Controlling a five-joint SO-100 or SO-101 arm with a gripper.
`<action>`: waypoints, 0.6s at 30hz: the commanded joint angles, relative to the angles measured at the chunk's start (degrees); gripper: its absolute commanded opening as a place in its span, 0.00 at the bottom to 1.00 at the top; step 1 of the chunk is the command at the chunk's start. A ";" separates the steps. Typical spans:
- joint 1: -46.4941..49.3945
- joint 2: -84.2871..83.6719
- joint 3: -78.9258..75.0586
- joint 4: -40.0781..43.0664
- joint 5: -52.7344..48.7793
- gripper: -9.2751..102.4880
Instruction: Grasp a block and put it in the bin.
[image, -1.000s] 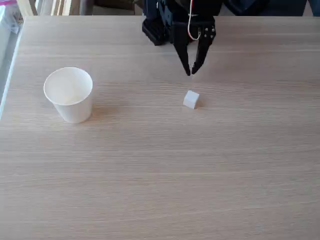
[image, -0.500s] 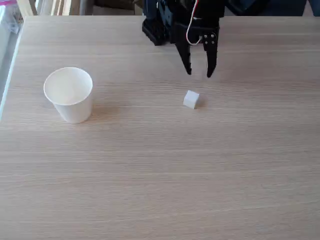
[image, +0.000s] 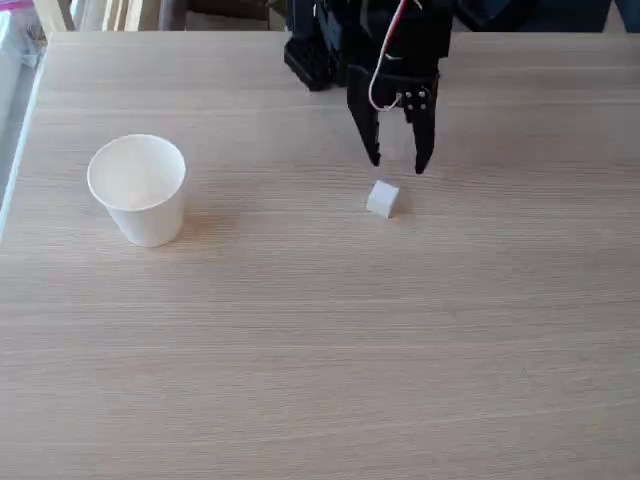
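In the fixed view a small white block (image: 382, 198) lies on the wooden table, right of centre. My black gripper (image: 398, 165) hangs just behind and above it, open, fingertips pointing down with nothing between them. The bin (image: 139, 188), a white paper cup, stands upright at the left, well apart from the block, and I see nothing inside it.
The light wooden table (image: 320, 340) spreads wide toward the near edge. The arm's black base (image: 312, 55) sits at the far edge. A window frame and furniture legs line the far left corner.
The gripper went from nearly shut to open and moved closer to the block. Block and cup have not moved.
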 joint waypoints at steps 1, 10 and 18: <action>0.44 -1.85 -3.08 -1.05 -0.70 0.34; 3.08 -5.80 -5.54 -1.14 -2.55 0.34; 3.96 -8.00 -5.54 -1.76 -3.43 0.34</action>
